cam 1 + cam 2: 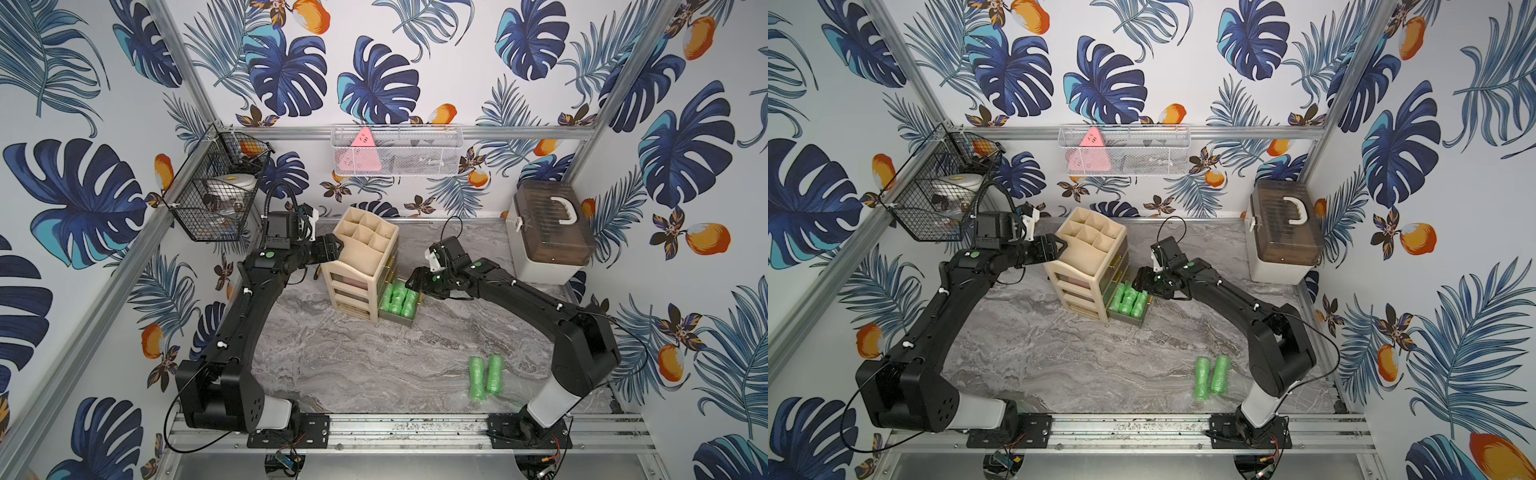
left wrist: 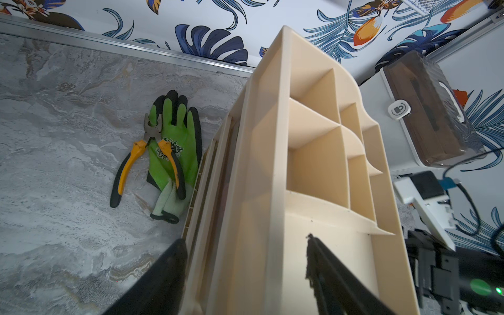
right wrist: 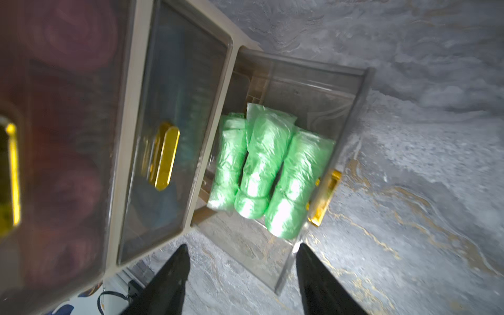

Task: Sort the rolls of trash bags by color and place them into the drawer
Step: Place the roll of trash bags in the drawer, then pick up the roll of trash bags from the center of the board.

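Note:
A beige drawer organizer [image 1: 361,249] [image 1: 1088,249] stands at the back middle of the table. Its bottom drawer [image 1: 402,321] [image 3: 351,114] is pulled out. Three bright green rolls of trash bags [image 1: 398,300] [image 1: 1130,300] [image 3: 270,169] lie in it side by side. Two more green rolls [image 1: 485,377] [image 1: 1211,377] lie on the table at front right. My left gripper [image 1: 332,247] [image 2: 245,242] is open around the organizer's top wall, one finger inside and one outside. My right gripper [image 1: 415,280] [image 3: 242,248] hovers open and empty beside the open drawer. The upper drawers are closed; pink and blue shapes show dimly through their fronts.
A green work glove [image 2: 177,141] with yellow-handled pliers [image 2: 128,169] lies to the left of the organizer. A white box with a brown lid [image 1: 552,232] stands at back right. A black wire basket [image 1: 216,187] and a white mesh basket [image 1: 395,151] hang on the walls.

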You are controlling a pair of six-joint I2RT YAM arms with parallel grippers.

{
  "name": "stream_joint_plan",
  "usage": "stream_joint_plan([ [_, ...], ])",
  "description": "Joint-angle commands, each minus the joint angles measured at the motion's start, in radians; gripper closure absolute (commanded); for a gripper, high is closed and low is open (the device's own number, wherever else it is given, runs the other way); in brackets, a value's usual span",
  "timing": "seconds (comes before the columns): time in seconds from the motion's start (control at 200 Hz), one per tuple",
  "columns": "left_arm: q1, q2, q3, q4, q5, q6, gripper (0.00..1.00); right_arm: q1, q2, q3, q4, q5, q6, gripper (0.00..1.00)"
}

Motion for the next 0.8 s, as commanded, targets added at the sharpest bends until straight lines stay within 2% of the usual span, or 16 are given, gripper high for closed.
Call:
stream_joint_plan([
  [0.0,0.001,-0.001,-0.011,-0.012,-0.007,0.0,0.27,0.002,-0.102,-0.083,-0.086,0.07,-0.056,0.37],
  [0.405,0.001,0.007,-0.025,0.01,0.006,-0.008,0.27,0.003,-0.433,-0.405,-0.326,0.19,-0.016,0.39],
  [0.58,0.001,0.01,-0.034,0.021,0.011,-0.013,0.27,0.003,-0.507,-0.495,-0.417,0.226,0.033,0.41],
  [0.796,0.001,0.006,-0.038,0.02,0.011,-0.009,0.27,0.003,-0.566,-0.591,-0.442,0.238,0.112,0.4],
])
